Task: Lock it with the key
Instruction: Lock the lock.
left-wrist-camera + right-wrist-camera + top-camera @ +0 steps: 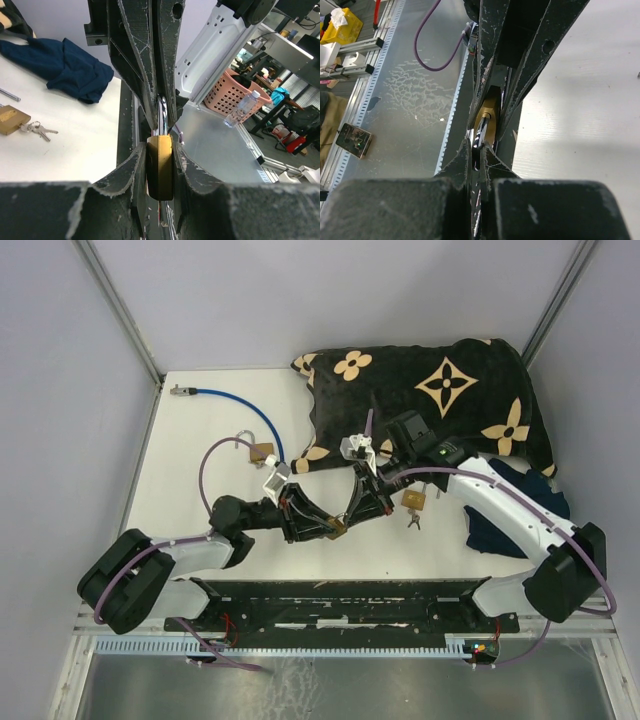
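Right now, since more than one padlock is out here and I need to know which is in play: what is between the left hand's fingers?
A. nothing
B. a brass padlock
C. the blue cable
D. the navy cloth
B: in the left wrist view the brass padlock stands edge-on, pinched between the fingers of the left hand; another padlock lies loose on the table.
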Action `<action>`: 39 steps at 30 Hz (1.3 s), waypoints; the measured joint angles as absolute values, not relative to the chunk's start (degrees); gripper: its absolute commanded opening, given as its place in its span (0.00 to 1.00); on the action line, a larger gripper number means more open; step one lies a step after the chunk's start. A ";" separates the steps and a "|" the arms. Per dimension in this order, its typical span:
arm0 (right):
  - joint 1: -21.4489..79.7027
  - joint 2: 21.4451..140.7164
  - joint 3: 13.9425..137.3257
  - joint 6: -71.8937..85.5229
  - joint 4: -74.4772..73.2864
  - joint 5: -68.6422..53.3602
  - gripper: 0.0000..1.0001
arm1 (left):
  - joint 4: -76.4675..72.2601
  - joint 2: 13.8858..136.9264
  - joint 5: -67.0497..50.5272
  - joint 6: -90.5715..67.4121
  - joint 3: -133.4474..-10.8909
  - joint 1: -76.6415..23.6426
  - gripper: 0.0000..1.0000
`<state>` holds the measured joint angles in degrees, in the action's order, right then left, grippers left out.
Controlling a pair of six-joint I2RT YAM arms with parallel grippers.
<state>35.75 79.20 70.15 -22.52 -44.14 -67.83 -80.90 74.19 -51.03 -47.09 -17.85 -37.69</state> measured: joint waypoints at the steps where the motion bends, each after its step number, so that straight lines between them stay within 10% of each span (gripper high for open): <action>1: 35.92 79.57 70.15 -22.31 -44.25 -67.79 0.02 | -80.42 74.19 -51.42 -46.89 -17.85 -37.67 0.03; 26: 39.29 87.79 72.25 -30.48 -38.68 -51.53 0.02 | -62.08 76.34 -38.13 -26.44 -17.87 -38.72 0.03; 39: 37.36 84.93 71.33 -39.48 -40.42 -55.37 0.02 | -64.84 74.28 -36.12 -16.95 -16.21 -39.70 0.42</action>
<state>37.36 84.93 71.33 -39.48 -40.42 -55.37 -64.84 74.28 -36.12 -16.95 -16.21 -39.70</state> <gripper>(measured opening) 0.046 0.338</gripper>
